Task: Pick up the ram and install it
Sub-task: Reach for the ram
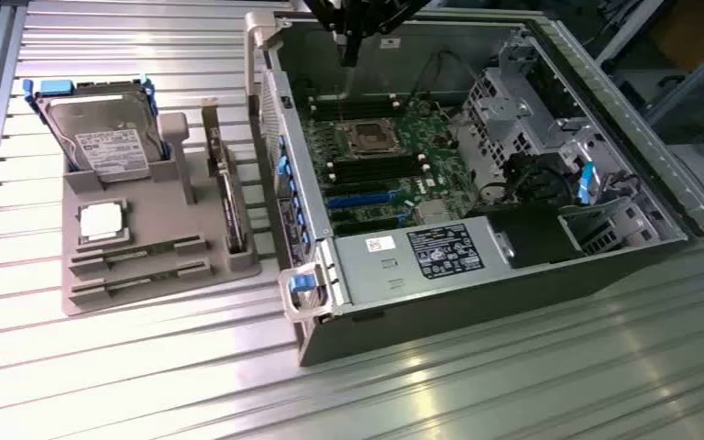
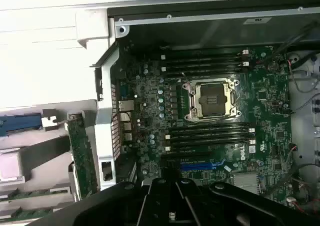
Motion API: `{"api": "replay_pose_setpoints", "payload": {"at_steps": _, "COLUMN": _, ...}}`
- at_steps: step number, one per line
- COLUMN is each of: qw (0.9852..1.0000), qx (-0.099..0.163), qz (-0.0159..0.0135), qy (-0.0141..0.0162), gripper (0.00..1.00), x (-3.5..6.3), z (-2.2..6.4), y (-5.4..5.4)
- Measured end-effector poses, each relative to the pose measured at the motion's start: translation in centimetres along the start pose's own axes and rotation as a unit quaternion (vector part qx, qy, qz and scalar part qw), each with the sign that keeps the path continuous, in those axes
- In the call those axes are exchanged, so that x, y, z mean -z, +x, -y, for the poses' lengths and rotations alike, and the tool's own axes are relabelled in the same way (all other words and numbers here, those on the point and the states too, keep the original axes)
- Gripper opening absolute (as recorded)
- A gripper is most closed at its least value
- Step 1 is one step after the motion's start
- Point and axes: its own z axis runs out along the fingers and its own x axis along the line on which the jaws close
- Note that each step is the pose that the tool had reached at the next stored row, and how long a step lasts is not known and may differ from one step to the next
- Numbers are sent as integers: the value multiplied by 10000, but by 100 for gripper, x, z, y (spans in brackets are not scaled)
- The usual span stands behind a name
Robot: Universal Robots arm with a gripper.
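Observation:
Two rams, thin green sticks, lie side by side in the front slots of the grey tray [image 1: 120,302]: one ram [image 1: 138,254] and the other ram [image 1: 136,286]. In the wrist view they sit at the edge, as one ram [image 2: 35,193] and the other ram [image 2: 27,214]. My gripper [image 1: 349,57] hangs over the far end of the open computer case [image 1: 475,275], well away from the tray. It is shut [image 2: 172,215] with nothing in it. Below it lies the motherboard, with its CPU socket [image 2: 212,100] and dark memory slots [image 2: 207,135] on both sides.
The tray also holds a hard drive [image 1: 107,139], a square silver CPU chip [image 1: 102,221] and an upright dark expansion card [image 1: 231,197]. The case's raised metal walls and drive cage [image 1: 535,119] surround the board. A power supply [image 1: 450,249] fills the near end.

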Motion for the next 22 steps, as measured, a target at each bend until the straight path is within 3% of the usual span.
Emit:
{"api": "replay_pose_setpoints", "payload": {"at_steps": 1, "qw": 10000, "qx": 0, "qz": 0, "qy": 0, "gripper": 10, "x": 3, "z": 8, "y": 102}}
{"api": "replay_pose_setpoints", "payload": {"at_steps": 3, "qw": 10000, "qx": 0, "qz": 0, "qy": 0, "gripper": 10, "x": 4, "z": 12, "y": 164}}
{"api": "replay_pose_setpoints", "payload": {"at_steps": 8, "qw": 10000, "qx": 0, "qz": 0, "qy": 0, "gripper": 10, "x": 6, "z": 18, "y": 234}}
{"api": "replay_pose_setpoints", "payload": {"at_steps": 17, "qw": 10000, "qx": 0, "qz": 0, "qy": 0, "gripper": 10, "x": 13, "z": 36, "y": 473}}
{"api": "replay_pose_setpoints", "payload": {"at_steps": 22, "qw": 10000, "qx": 0, "qz": 0, "qy": 0, "gripper": 10, "x": 14, "z": 40, "y": 531}}
